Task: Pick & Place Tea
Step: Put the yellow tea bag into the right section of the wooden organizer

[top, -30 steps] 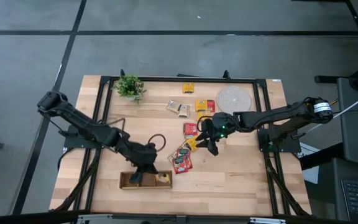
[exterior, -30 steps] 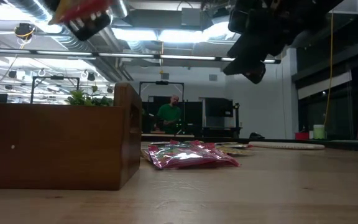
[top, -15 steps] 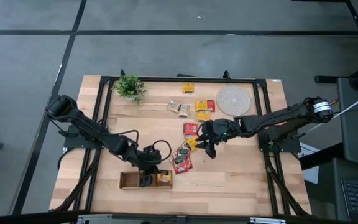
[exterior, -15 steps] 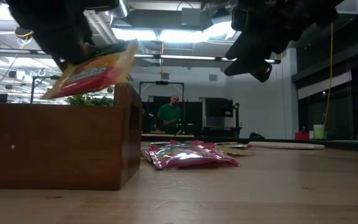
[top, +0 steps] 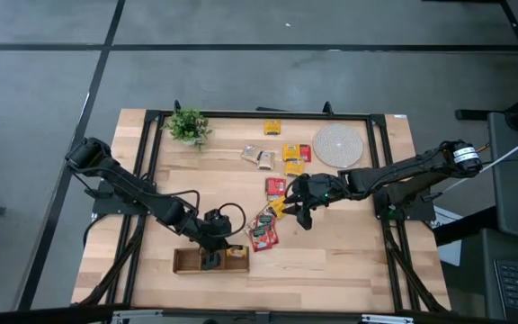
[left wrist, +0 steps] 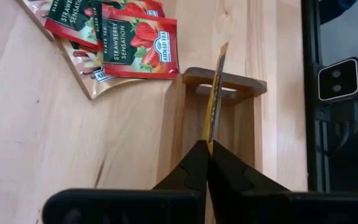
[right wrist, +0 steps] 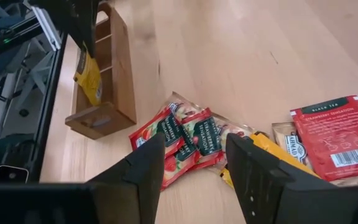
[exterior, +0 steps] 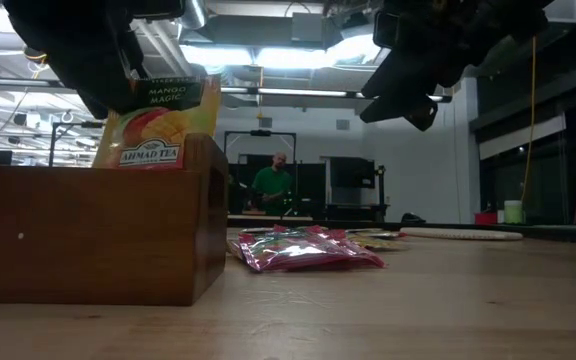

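Since a moment ago your left gripper (left wrist: 208, 147) has turned the mango tea sachet (exterior: 158, 125) upright and brought it down over the wooden tray (top: 187, 262); the drop seems near. Its fingers pinch the sachet edge-on above the tray's end compartment. Your right gripper (right wrist: 194, 163) hovers spread over the strawberry sachets (right wrist: 182, 138), holding nothing.

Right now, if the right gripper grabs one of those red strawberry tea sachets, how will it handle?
Probably light and thin: the strawberry sachets lie flat, overlapping. Likely fairly stiff, since the mango sachet stands upright in the left gripper. Its glossy wrapper may slip.
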